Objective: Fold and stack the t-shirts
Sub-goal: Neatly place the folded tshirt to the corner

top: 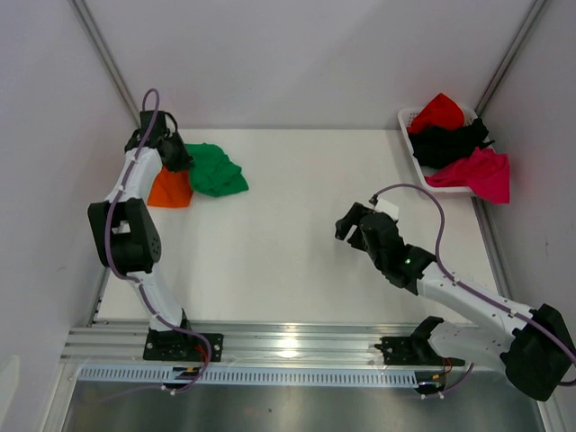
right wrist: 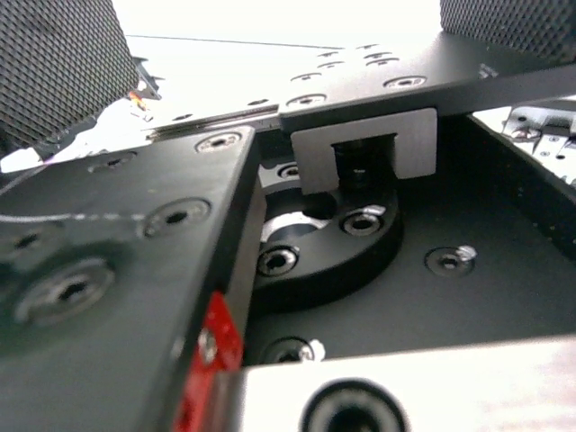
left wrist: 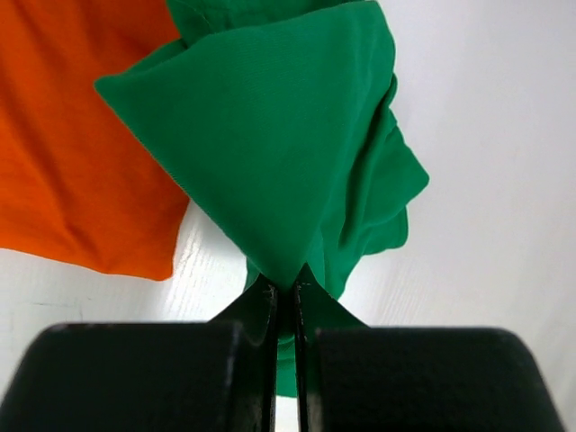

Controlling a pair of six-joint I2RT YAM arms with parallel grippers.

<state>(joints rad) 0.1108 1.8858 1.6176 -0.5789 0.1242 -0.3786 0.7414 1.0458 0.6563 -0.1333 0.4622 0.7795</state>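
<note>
A bright green t-shirt lies crumpled at the far left of the table, its edge next to an orange t-shirt that lies flat. My left gripper is shut on a fold of the green t-shirt and lifts a corner into a peak; in the left wrist view the gripper pinches the cloth, with the orange t-shirt at its left. My right gripper hangs empty over the middle right of the table, its fingers wide apart.
A white basket at the far right corner holds a red t-shirt, a black one and a magenta one that hangs over its rim. The right wrist view shows mostly the arm's own black hardware.
</note>
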